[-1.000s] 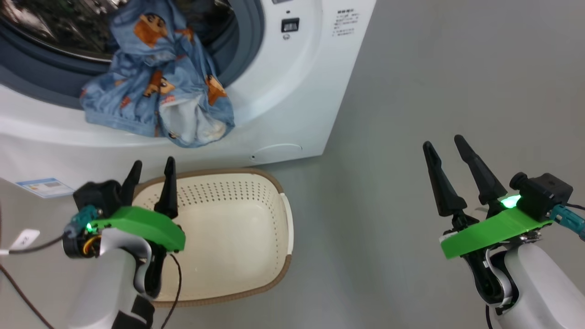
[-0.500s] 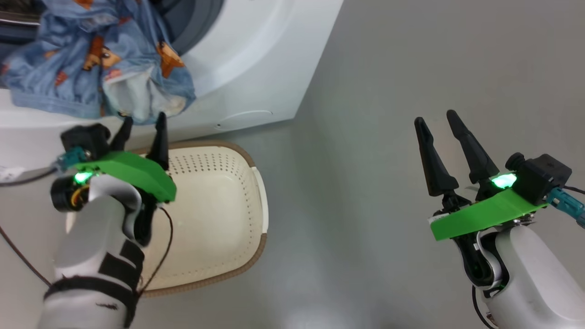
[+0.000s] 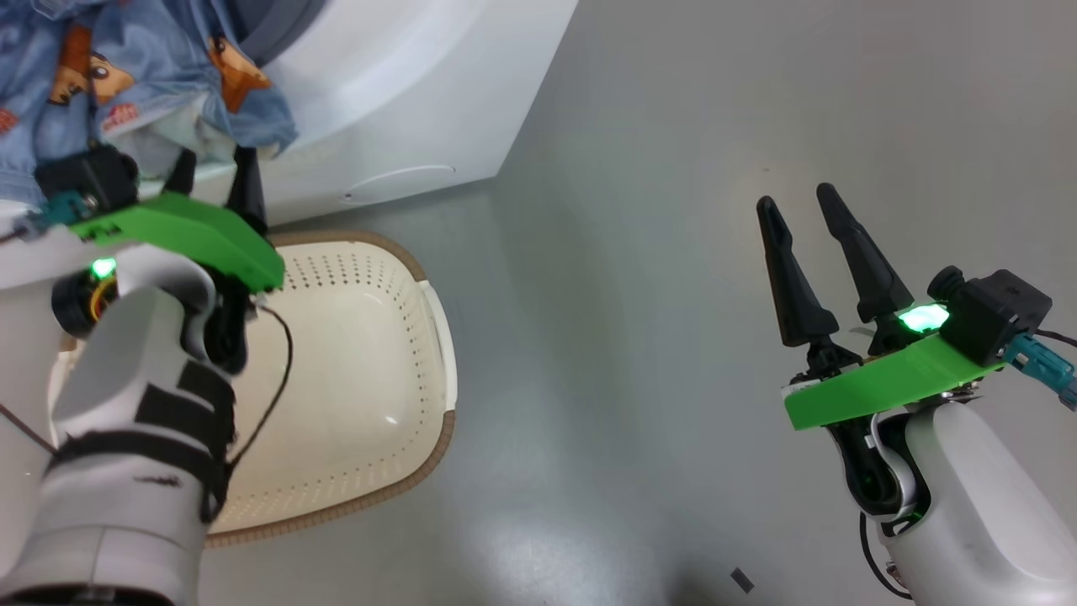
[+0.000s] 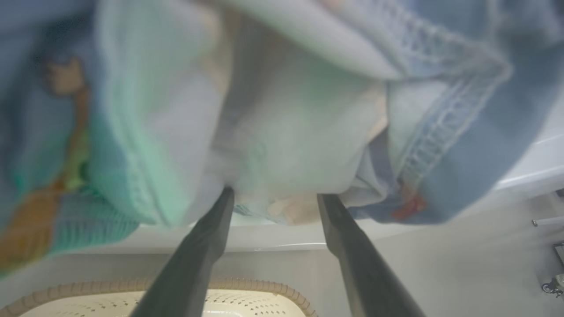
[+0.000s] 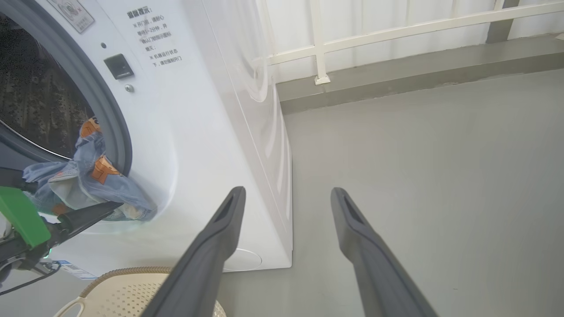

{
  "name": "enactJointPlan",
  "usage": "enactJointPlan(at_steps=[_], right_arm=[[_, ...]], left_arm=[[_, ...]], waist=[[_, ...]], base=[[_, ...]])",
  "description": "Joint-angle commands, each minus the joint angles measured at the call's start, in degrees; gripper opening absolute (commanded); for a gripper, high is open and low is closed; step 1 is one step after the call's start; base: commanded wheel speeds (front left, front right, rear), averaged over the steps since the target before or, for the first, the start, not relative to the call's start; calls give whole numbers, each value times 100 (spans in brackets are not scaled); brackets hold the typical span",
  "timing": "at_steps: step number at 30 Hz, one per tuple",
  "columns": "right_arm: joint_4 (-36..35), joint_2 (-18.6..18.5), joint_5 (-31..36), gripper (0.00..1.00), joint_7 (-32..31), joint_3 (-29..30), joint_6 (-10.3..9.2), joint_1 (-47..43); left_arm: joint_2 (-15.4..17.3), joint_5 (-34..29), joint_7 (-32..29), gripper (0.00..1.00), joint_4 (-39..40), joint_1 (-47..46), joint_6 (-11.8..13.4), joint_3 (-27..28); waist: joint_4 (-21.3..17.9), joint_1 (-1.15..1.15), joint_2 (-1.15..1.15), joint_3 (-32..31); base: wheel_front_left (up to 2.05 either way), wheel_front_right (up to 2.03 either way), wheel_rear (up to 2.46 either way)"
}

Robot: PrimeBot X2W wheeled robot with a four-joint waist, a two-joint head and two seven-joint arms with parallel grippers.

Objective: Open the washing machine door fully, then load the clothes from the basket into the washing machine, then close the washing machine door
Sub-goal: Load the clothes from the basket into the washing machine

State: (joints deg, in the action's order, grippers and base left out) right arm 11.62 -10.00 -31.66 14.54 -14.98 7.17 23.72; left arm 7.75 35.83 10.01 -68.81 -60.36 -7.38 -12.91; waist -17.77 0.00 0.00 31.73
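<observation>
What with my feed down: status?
Left gripper open, fingertips at blue cartoon-print garment hanging from white washing machine's mouth. Right gripper open over floor. Cream perforated basket: no clothes seen. Nothing blocking.

- I see a smooth grey floor (image 3: 673,126) across the right and lower parts of the head view, with a slight sheen.
- A soft pale patch of reflected light (image 3: 522,539) sits on it near the bottom centre.
- A small dark scrap (image 3: 740,579) lies at the bottom edge, too small for me to identify.
- In the right wrist view, a low grey kerb (image 5: 418,83) crosses the upper part where the floor ends.
- Above the kerb runs a white rail (image 5: 396,31) with white uprights; one upright's foot (image 5: 321,80) stands on the kerb.
- A dark post (image 5: 498,20) rises at the top right.
- The lighting looks even and soft.
</observation>
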Motion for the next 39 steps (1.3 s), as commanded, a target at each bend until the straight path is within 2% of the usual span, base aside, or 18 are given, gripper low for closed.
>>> enactJointPlan(at_steps=[1, 10, 11, 12, 13, 19, 26, 35, 39], right_arm=[[-140, -22, 55, 100, 46, -77, 32, 4], [-97, 15, 78, 100, 46, -79, 32, 57], [-93, 12, 77, 100, 46, -77, 32, 60], [-90, 10, 77, 100, 46, -75, 32, 60], [-85, 2, 79, 100, 46, -73, 32, 58], [-71, -29, 80, 100, 46, -90, 32, 49], [-38, -58, 68, 100, 46, -102, 32, 25], [-12, -87, 45, 100, 46, -94, 32, -50], [-41, -85, 36, 100, 46, -143, 32, -30]], left_arm=[[149, 31, 24, 100, 58, -101, -10, 103], [119, 150, 360, 100, -158, -445, 2, 207], [120, 152, 382, 79, -168, -446, 1, 204], [121, 152, 399, 79, -177, -440, -1, 196], [108, 143, 424, 0, -194, -407, -3, 160], [23, 144, 454, 0, -164, -250, -9, -26], [4, 254, 476, 0, 260, 34, -10, -380], [223, 347, 496, 0, 1171, 93, -10, -700], [373, 314, 467, 0, 1137, -205, 24, -697]], waist=[[-20, 0, 0, 37], [22, 0, 0, 53], [33, 0, 0, 45], [47, 0, 0, 35], [83, 0, 0, 11], [233, 0, 0, -89], [405, 0, 0, -250], [576, 0, 0, -403], [564, 0, 0, -315]], base=[[0, 0, 0], [0, 0, 0], [0, 0, 0], [0, 0, 0], [0, 0, 0], [0, 0, 0], [0, 0, 0], [0, 0, 0], [0, 0, 0]])
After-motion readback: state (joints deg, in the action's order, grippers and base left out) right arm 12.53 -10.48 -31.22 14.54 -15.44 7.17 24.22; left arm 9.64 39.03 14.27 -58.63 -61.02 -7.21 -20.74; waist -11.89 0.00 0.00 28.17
